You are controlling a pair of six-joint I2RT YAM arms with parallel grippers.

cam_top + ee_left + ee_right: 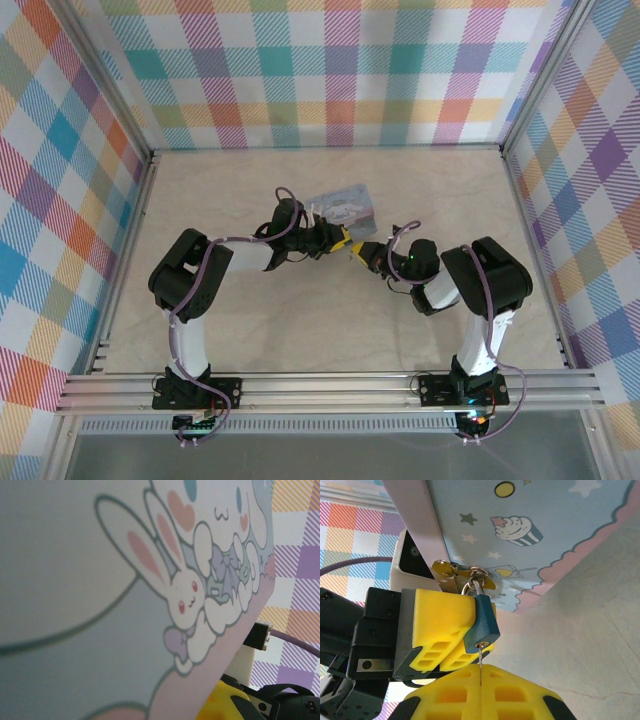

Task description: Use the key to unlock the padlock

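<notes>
Now | left tool [465, 642] clamps padlock [485, 622] | right tool [481, 690] pinches key [480, 659], mostly hidden

The top camera looks down on the whole table [300, 330] from the near side. Both wrist cameras press close to the same box [345, 208].

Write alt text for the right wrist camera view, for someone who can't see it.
A thin key, pinched in the right pincer, reaches up to the keyhole of a dark teal padlock. The left pincer grips the padlock, which hangs from a brass hasp on a pale blue cartoon box.
</notes>
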